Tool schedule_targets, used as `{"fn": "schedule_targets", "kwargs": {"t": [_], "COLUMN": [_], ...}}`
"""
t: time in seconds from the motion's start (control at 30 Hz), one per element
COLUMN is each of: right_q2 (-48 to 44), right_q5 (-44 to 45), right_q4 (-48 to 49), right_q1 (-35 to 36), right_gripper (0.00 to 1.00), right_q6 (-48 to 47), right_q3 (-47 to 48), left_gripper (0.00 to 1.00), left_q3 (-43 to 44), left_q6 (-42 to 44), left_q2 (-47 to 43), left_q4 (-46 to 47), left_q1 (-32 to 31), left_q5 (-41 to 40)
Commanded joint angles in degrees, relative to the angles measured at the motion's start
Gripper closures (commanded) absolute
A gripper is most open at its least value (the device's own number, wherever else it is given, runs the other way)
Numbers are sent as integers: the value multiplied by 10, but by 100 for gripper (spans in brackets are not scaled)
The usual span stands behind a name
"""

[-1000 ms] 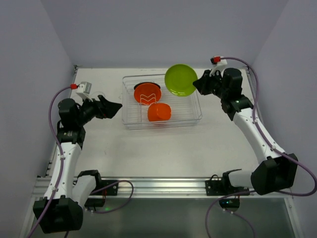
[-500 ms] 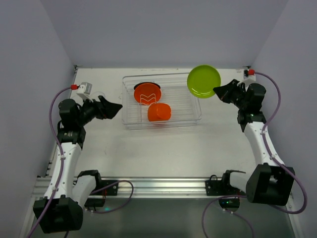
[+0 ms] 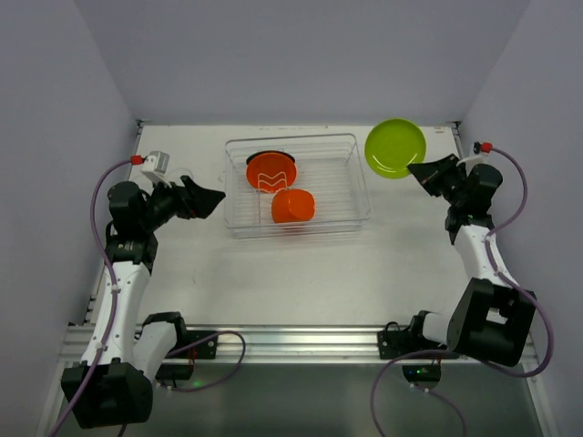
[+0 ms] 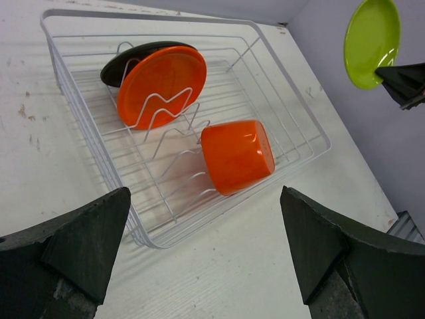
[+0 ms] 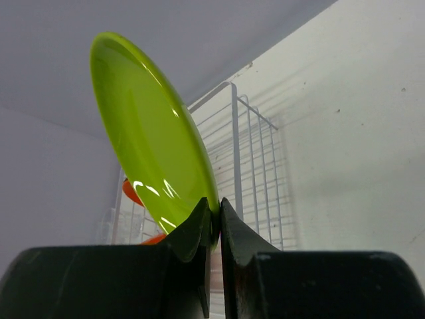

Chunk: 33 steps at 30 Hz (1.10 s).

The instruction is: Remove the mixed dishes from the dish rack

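Observation:
The clear wire dish rack (image 3: pixel 239 208) (image 4: pixel 93 149) sits at the back middle of the table. An orange plate (image 3: pixel 271 171) (image 4: pixel 161 85) stands in its slots with a black plate (image 4: pixel 118 61) behind it, and an orange cup (image 3: pixel 292 207) (image 4: pixel 238 155) lies on its side in the rack. My right gripper (image 3: pixel 421 172) (image 5: pixel 219 216) is shut on the rim of a lime green plate (image 3: pixel 394 148) (image 5: pixel 149 143) (image 4: pixel 370 41), held in the air to the right of the rack. To the rack's left my left gripper (image 3: pixel 214 198) (image 4: pixel 206 256) stands wide open, nothing between its fingers.
Walls close the table in on the left, back and right. A strip of bare white table (image 3: pixel 410 228) lies between the rack and the right wall. The arm bases and cables sit along the near edge (image 3: pixel 301 341).
My right gripper has carried the lime green plate from above the rack's back right corner out to the right, past the rack. The left arm has not moved.

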Motion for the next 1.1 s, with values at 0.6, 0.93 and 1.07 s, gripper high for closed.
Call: {"fn": "schedule_targets", "kwargs": {"t": [0.6, 0.93, 1.07], "right_q2": [271, 336, 366], "right_q5": [12, 41, 43], "right_q4": [203, 197, 181], "right_q1": [-20, -20, -20], "right_gripper": [100, 100, 100], "right_q6": [186, 193, 199], "right_q3": [40, 70, 83], "left_gripper": [0, 0, 0], "left_q3": [-5, -4, -4], "left_q6": [-1, -2, -3], "left_q2": [-5, -3, -2], "left_q4": [21, 22, 23], "left_q1": [-2, -2, -2], "left_q5": [14, 16, 18]}}
